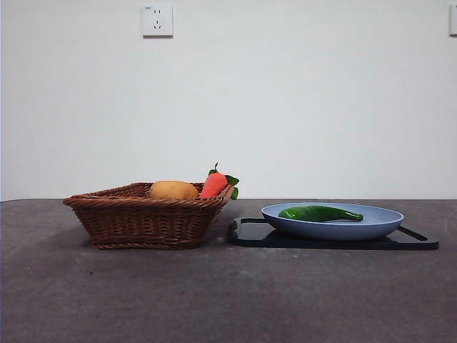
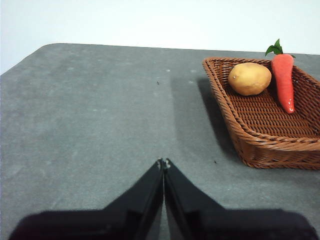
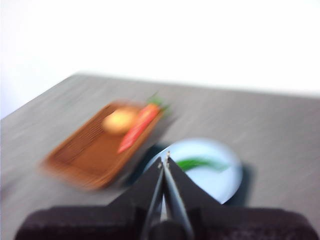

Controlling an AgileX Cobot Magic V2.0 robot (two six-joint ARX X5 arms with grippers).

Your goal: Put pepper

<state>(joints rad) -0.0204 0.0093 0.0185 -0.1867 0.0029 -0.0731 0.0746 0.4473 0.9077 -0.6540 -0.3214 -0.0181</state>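
Observation:
The dark-green pepper point(image 1: 319, 213) lies in the blue plate point(image 1: 371, 226) at the right of the front view. It also shows, blurred, in the right wrist view point(image 3: 200, 163) on the plate point(image 3: 222, 182). My right gripper point(image 3: 164, 159) is shut and empty, high above the near side of the plate. My left gripper point(image 2: 163, 162) is shut and empty over bare table, well left of the wicker basket point(image 2: 250, 145). Neither gripper shows in the front view.
The plate rests on a black tray point(image 1: 264, 236). The brown wicker basket point(image 1: 136, 221) stands left of it and holds a tan potato point(image 1: 173, 190) and a red-orange carrot toy point(image 1: 214, 184). The table is dark grey.

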